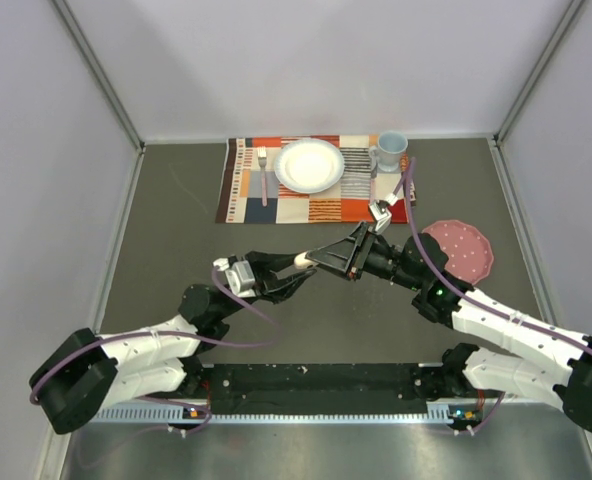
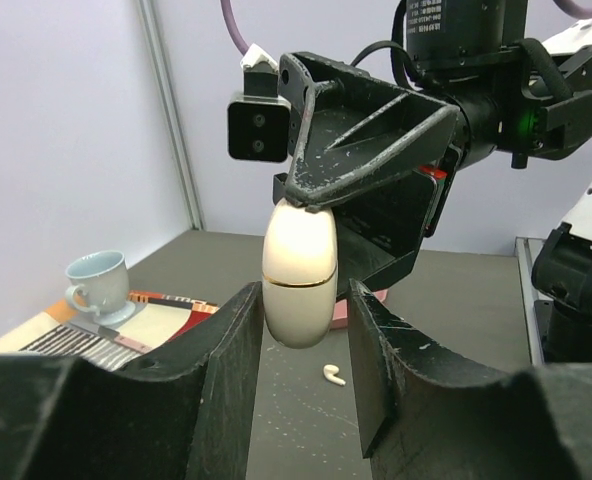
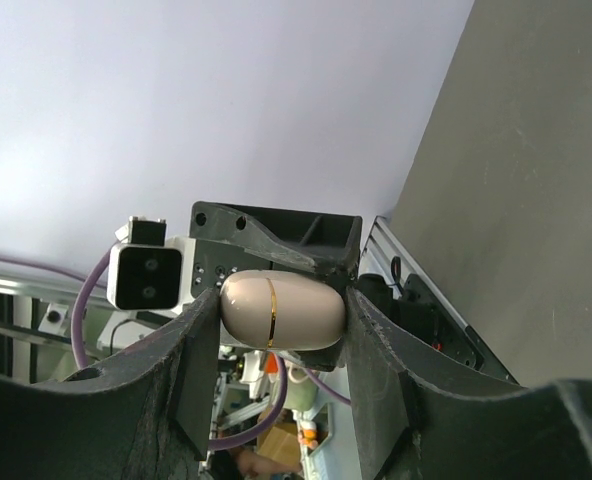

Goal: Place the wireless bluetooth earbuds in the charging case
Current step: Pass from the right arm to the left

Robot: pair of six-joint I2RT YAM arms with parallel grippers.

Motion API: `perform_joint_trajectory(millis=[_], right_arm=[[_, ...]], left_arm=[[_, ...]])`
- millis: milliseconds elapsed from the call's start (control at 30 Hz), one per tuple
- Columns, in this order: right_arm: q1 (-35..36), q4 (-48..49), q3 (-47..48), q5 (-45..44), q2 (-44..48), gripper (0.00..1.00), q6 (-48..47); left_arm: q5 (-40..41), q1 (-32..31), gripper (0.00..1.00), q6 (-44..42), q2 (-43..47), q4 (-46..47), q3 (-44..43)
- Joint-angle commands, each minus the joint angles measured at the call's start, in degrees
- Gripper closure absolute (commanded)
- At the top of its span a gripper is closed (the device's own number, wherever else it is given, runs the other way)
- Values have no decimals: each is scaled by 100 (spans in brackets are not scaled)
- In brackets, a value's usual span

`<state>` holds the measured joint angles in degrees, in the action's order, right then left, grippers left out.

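One broad, dark grey table [image 1: 176,300] lies under everything, and above its middle the black-and-white left arm [image 1: 146,350] and right arm [image 1: 506,325] meet in mid-air. The black two-finger right gripper [image 3: 281,335] has its jaws closed on both rounded ends of the cream, egg-shaped plastic charging case [image 2: 299,268]; in the right wrist view both fingers touch it. The matching left gripper [image 2: 301,335] stands narrow around the lower half, below the thin gold seam, and is still closing around it, though contact on one side is hard to read. The case hangs upright between them, well above the table. The step in hand looks like passing the closed case from the right gripper to the left. To do it well, the right grip should not open until the left one holds the case firmly. Later, the lid should swing about its hinge, not be pulled straight off; I cannot tell which side the hinge is on. The shell is smooth and curved, so it may squirt out under a hard squeeze, and a firm, square hold is wiser. One tiny white plastic earbud [image 2: 333,375] with a short curved stem lies on the table beneath the case; no other is visible.
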<state>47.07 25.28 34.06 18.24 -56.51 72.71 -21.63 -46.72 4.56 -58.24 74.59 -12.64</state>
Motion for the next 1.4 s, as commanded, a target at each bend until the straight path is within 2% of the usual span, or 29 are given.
perform_joint_trajectory(millis=[0, 467, 800, 933, 967, 1033, 1133, 1233, 1300, 1367], right_arm=[[4, 320, 13, 83, 9, 85, 68], [4, 434, -31, 154, -97, 85, 191], [4, 531, -67, 206, -88, 85, 270], [4, 557, -67, 250, -114, 84, 288], [4, 609, -84, 268, -123, 84, 279], [4, 654, -102, 277, -115, 80, 270], [4, 645, -111, 259, -106, 77, 218], [4, 645, -119, 241, -132, 81, 296], [4, 924, -224, 241, -176, 82, 419], [4, 1145, -347, 241, -211, 83, 621]], left_arm=[[159, -100, 57, -131, -56, 1146, -133], [466, -303, 59, -333, -47, 1172, -151], [484, -355, 76, -385, -126, 1111, -212], [467, -373, 88, -403, -126, 1076, -221], [449, -364, 95, -403, -118, 1049, -221], [388, -373, 100, -403, -74, 927, -256], [343, -373, 100, -403, 14, 725, -291], [387, -373, 100, -403, 76, 750, -256], [449, -373, 94, -403, 93, 785, -230], [458, -364, 92, -403, 93, 803, -230]])
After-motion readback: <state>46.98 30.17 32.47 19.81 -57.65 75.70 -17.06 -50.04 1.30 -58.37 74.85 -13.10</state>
